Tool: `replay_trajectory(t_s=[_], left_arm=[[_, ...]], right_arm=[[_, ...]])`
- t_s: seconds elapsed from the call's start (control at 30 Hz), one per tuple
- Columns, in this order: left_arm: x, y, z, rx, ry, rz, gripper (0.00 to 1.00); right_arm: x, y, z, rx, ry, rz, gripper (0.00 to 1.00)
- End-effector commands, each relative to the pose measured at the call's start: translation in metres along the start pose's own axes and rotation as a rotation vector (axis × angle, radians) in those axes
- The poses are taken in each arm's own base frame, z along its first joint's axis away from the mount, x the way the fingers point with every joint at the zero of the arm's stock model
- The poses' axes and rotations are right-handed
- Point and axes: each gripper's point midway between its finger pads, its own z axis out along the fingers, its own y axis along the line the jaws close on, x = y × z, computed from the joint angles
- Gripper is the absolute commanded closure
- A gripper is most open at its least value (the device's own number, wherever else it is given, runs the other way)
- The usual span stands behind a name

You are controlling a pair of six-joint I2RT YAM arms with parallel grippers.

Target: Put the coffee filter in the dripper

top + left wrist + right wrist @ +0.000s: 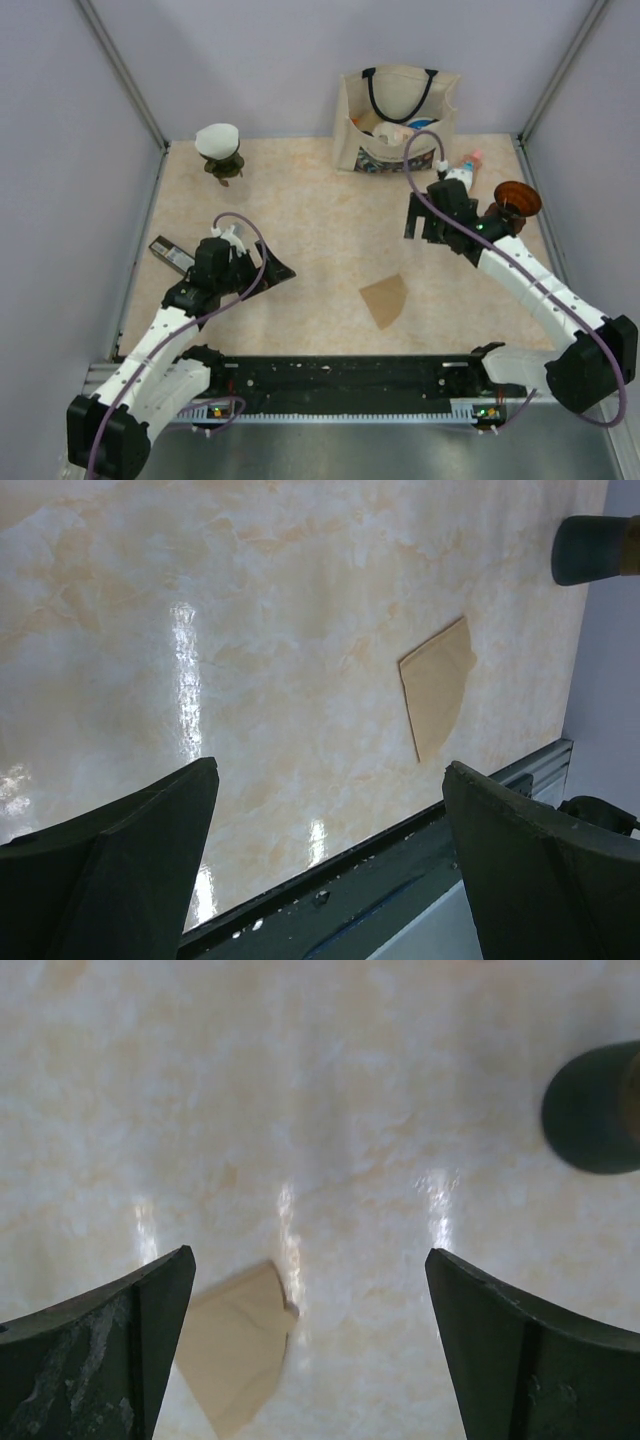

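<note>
The brown paper coffee filter (386, 298) lies flat on the marble table, near the front middle. It also shows in the left wrist view (438, 685) and in the right wrist view (235, 1345). A brown dripper (516, 200) stands at the right, behind my right arm. A dark green object with a white top stands at the back left. My left gripper (275, 268) (330, 770) is open and empty, left of the filter. My right gripper (414, 215) (308, 1255) is open and empty, above the table behind the filter.
A cream tote bag (397, 120) with items in it stands at the back middle. A white and pink bottle (462, 170) lies beside it. A flat black object (172, 254) lies at the left edge. Grey walls close in the table on three sides.
</note>
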Motion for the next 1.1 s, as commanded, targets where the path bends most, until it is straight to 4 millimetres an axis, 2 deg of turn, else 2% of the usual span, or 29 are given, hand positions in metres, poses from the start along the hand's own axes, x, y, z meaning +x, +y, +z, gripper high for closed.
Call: replay_trajectory(t_s=[0.0, 0.13, 0.27, 0.4, 0.67, 0.87, 1.07], left_arm=[[-0.007, -0.015, 0.001, 0.065, -0.027, 0.026, 0.01], [-0.008, -0.019, 0.001, 0.073, -0.029, 0.034, 0.01], [-0.009, -0.021, 0.001, 0.081, -0.035, 0.036, 0.01], [-0.008, -0.022, 0.001, 0.084, -0.030, 0.038, 0.01], [-0.009, -0.022, -0.001, 0.083, -0.036, 0.044, 0.01], [-0.009, -0.023, -0.003, 0.083, -0.041, 0.047, 0.01], [-0.008, -0.022, -0.006, 0.077, -0.050, 0.044, 0.01]], right_arm=[[-0.078, -0.031, 0.007, 0.098, -0.199, 0.053, 0.01], [-0.107, -0.060, 0.019, 0.192, -0.238, 0.060, 0.01], [-0.117, -0.075, 0.028, 0.259, -0.240, 0.044, 0.01], [-0.117, -0.088, 0.033, 0.316, -0.230, 0.042, 0.01], [-0.115, -0.107, 0.029, 0.394, -0.234, 0.031, 0.01], [-0.112, -0.117, 0.027, 0.432, -0.231, 0.027, 0.01], [-0.108, -0.114, 0.028, 0.413, -0.219, 0.023, 0.01]])
